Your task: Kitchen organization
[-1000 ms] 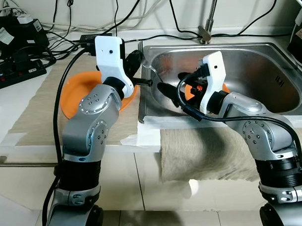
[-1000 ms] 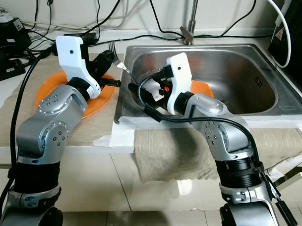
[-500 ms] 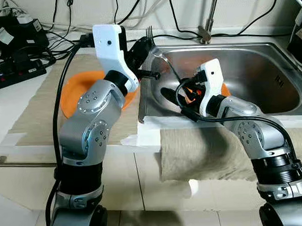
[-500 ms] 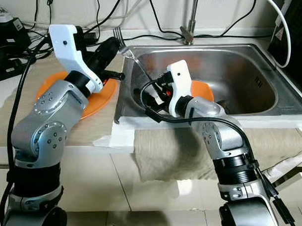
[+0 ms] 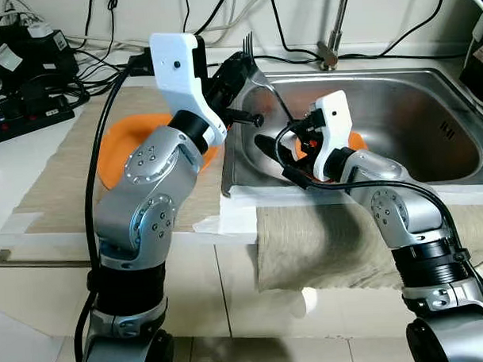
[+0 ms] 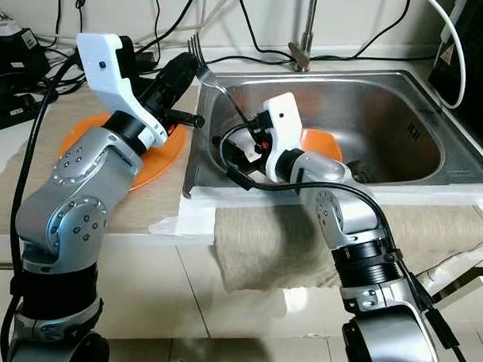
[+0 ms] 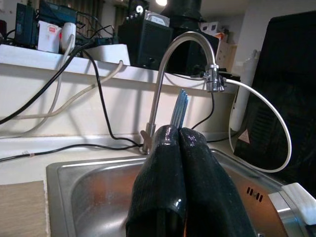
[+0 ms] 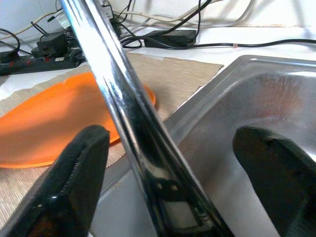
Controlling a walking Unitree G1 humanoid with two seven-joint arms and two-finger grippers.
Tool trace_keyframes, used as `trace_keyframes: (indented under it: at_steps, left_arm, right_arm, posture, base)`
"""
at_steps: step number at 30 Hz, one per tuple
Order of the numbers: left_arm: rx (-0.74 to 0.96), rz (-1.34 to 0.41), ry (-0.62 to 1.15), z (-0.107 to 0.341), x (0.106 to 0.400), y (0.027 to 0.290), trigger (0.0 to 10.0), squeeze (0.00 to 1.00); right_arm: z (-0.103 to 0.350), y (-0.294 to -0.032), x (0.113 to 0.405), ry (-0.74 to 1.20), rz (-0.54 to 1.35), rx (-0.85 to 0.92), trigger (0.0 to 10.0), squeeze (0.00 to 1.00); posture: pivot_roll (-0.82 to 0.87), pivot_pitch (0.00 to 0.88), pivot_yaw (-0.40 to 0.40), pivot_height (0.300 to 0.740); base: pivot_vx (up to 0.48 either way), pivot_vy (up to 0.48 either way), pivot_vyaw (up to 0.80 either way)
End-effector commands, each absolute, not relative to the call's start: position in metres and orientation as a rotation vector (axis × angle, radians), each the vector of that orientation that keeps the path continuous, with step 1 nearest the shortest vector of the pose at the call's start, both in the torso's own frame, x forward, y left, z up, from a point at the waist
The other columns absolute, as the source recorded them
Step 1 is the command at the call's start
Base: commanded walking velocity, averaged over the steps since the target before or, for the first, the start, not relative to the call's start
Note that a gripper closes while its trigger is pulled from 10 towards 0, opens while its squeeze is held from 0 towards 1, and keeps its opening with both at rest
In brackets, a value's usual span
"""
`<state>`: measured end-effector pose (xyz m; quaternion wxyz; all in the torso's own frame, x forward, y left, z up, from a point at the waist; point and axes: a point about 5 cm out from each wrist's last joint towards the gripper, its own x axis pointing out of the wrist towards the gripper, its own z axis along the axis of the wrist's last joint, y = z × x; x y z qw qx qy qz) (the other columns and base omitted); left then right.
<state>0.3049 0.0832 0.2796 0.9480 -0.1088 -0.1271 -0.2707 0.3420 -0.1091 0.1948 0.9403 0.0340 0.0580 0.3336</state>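
My left gripper (image 5: pixel 239 68) is shut on a metal fork (image 5: pixel 257 65) and holds it tilted, tines up, above the left rim of the steel sink (image 5: pixel 429 87). The tines (image 7: pixel 178 107) stick out past the closed fingers (image 7: pixel 163 163). My right gripper (image 5: pixel 281 141) is held above the sink's left side, open. In the right wrist view the fork's handle (image 8: pixel 123 98) runs between the two spread fingers (image 8: pixel 74 182) without either one pressing on it. One orange plate (image 5: pixel 118 157) lies on the beige mat left of the sink; another orange plate (image 6: pixel 321 142) lies in the sink behind my right wrist.
A tall faucet (image 5: pixel 332 35) stands at the sink's back rim. A grey towel (image 5: pixel 323 242) hangs over the counter's front edge. Power strips and cables (image 5: pixel 29 113) crowd the back left of the counter. Tiled floor lies below.
My left gripper has lifted the fork higher and to the right, over the sink rim. My right gripper has shifted left so its open fingers bracket the fork's handle.
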Motion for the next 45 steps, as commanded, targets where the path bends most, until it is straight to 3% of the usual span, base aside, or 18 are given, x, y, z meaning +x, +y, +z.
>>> trace_keyframes:
  at_steps: [1,45]
  left_arm:
    - [-0.218,-0.599,-0.257,0.281,0.301,0.077,0.0,0.00]
    - [-0.125,-0.617,-0.210,0.263,0.305,0.077,0.0,0.00]
  right_arm:
    - [0.204,-0.106,0.345,0.081,0.680,0.059,0.0,0.00]
    - [0.201,-0.110,0.339,0.050,0.636,0.096,0.0,0.00]
  posture:
    - [-0.03,0.000,0.026,0.740]
    - [-0.04,0.000,0.035,0.740]
  base:
    - [0.000,0.000,0.00]
    - [0.000,0.000,0.00]
